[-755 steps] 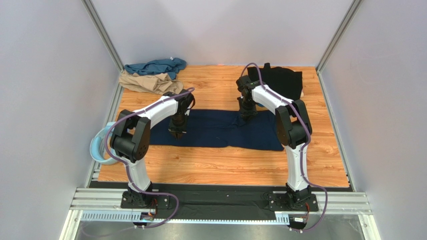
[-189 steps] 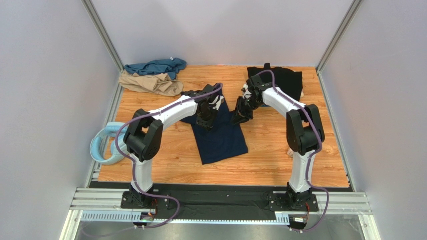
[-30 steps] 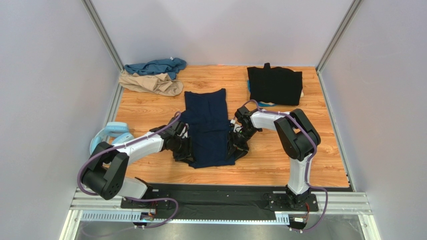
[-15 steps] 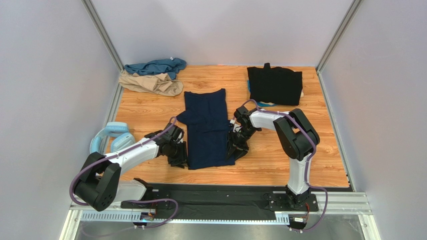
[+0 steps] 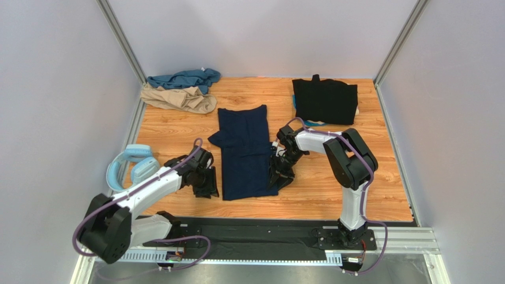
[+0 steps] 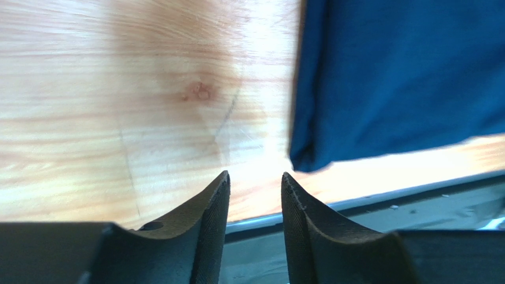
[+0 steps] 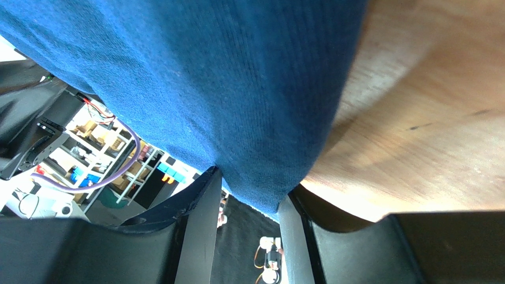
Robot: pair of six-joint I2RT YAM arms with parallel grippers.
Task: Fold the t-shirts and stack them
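Observation:
A dark navy t-shirt (image 5: 245,151) lies folded into a long strip in the middle of the wooden table (image 5: 332,194). My left gripper (image 5: 206,184) rests low on the table just left of the strip's near corner. In the left wrist view the left gripper (image 6: 255,177) is open and empty, with the navy t-shirt (image 6: 391,71) off to the upper right. My right gripper (image 5: 281,171) sits at the strip's right edge. Seen from the right wrist, the right gripper (image 7: 252,177) has its fingers apart with the navy t-shirt (image 7: 237,89) edge sagging between them.
A black t-shirt (image 5: 325,100) lies folded at the back right. Teal (image 5: 185,78) and tan (image 5: 178,98) t-shirts lie crumpled at the back left. A pair of pale blue headphones sits at the table's left edge. The table's near edge (image 6: 385,192) is close to my left fingers.
My left gripper has slid left off the navy t-shirt's near left edge onto bare wood. That edge now lies straighter. The right arm has moved toward the table's near edge.

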